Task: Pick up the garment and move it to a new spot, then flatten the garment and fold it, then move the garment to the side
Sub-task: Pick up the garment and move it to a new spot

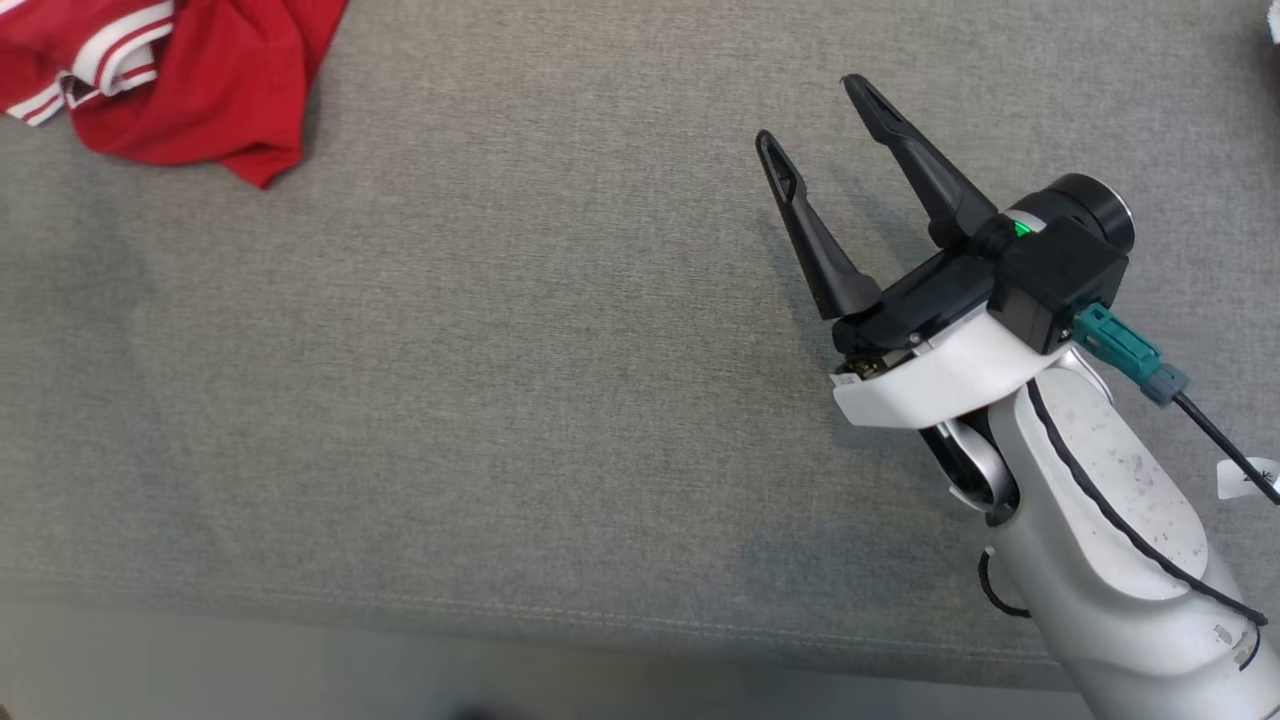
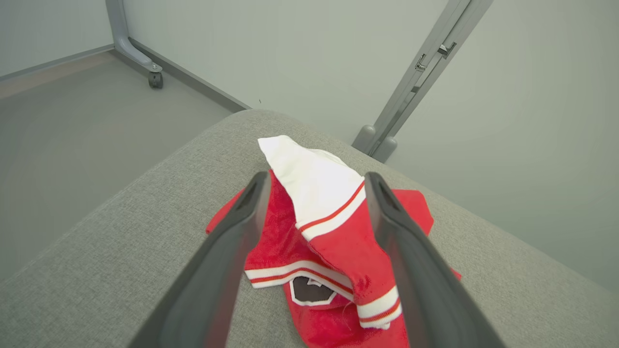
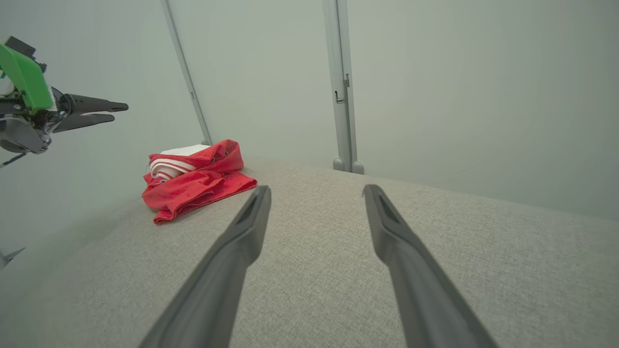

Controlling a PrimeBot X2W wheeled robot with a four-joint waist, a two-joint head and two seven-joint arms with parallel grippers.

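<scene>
Garment of crumpled red-and-white jersey cloth (image 1: 200, 95) lies at the far-left corner of the grey fabric surface (image 1: 500, 400) in the head view, well apart from the wide, empty right gripper (image 1: 808, 110). In the left wrist view the left gripper (image 2: 316, 178), spread wide, hangs above it; the dark patch (image 2: 312, 290) is unreadable. In the right wrist view the garment sits far left.

A wide grey fabric-covered table (image 1: 500, 400) lies open across its middle and near side, free for passage. A crumpled red and white jersey garment (image 1: 200, 90) heaps at its far left corner, with the left claw (image 3: 121, 111) in the air near it. The right claw (image 1: 808, 108), jaws spread, occupies the right side.
</scene>
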